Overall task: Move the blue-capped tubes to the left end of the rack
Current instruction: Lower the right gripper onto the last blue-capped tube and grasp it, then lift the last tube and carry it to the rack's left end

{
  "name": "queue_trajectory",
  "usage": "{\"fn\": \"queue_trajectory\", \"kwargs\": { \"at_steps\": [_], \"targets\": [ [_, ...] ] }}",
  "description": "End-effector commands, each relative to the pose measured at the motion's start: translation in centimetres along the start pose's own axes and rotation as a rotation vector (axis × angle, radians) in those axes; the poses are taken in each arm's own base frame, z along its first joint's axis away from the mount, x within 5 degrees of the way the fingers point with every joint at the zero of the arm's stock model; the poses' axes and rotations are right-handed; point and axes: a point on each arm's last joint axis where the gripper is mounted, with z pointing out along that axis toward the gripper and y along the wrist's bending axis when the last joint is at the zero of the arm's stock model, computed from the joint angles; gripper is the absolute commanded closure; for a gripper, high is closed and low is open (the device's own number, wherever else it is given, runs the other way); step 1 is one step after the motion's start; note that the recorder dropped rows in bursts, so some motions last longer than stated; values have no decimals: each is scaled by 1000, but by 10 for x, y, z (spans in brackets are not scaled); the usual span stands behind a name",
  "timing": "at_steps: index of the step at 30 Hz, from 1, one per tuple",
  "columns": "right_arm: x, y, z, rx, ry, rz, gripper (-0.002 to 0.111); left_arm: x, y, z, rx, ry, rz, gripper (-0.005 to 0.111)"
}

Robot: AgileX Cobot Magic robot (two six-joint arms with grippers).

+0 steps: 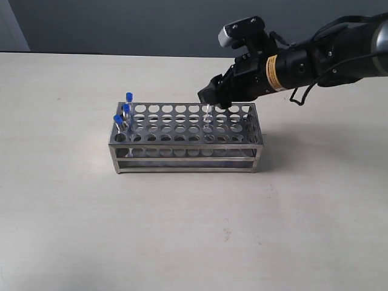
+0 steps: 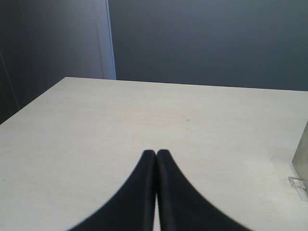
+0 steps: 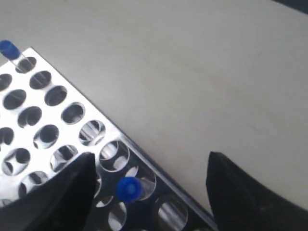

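Blue-capped tubes (image 1: pixel 126 109): three are standing at the nine o'clock end of the rack (image 1: pixel 188 143), and the fourth tube (image 3: pixel 128 188) is sitting near the far edge, toward two o'clock. The right hand (image 1: pixel 213 103) is hanging spread either side of its cap, so grasping seems next: closing, then lifting straight. The left hand (image 2: pixel 156 156) is lying pressed together over the bench (image 2: pixel 96 125). From outside, the right hand is hiding that cap.

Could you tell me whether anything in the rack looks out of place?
One blue-capped tube stands alone right of the rack's middle, under the open right gripper; the other three tubes cluster at the left end.
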Motion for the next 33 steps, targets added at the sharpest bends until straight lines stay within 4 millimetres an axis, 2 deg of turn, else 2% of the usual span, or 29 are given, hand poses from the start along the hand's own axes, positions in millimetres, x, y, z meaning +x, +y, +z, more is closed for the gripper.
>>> {"fn": "queue_trajectory", "kwargs": {
  "at_steps": [1,4,6,7,8,9,13,20,23,25,28,33],
  "targets": [
    [16,-7,15,15,49,15,45,1,0,0,9,3,-3,106],
    [23,-8,22,12,70,22,46,1,0,0,9,3,-3,106],
    [23,-7,23,-2,72,26,64,1,0,0,9,3,-3,106],
    [23,-7,23,-6,72,26,84,1,0,0,9,3,-3,106],
    [23,-5,23,-9,72,23,92,1,0,0,9,3,-3,106],
    [22,-5,23,-9,70,24,109,1,0,0,9,3,-3,106],
    [7,2,9,-27,24,0,108,1,0,0,9,3,-3,106],
    [-27,15,-29,-7,-88,-82,108,1,0,0,9,3,-3,106],
    [-37,26,-41,-60,-121,-107,108,1,0,0,9,3,-3,106],
    [-40,46,-37,-117,-122,-144,108,1,0,0,9,3,-3,106],
    [-41,92,-20,-164,-110,-289,108,1,0,0,9,3,-3,106],
    [-51,136,0,-197,-126,-377,108,1,0,0,9,3,-3,106]
  ]
}}
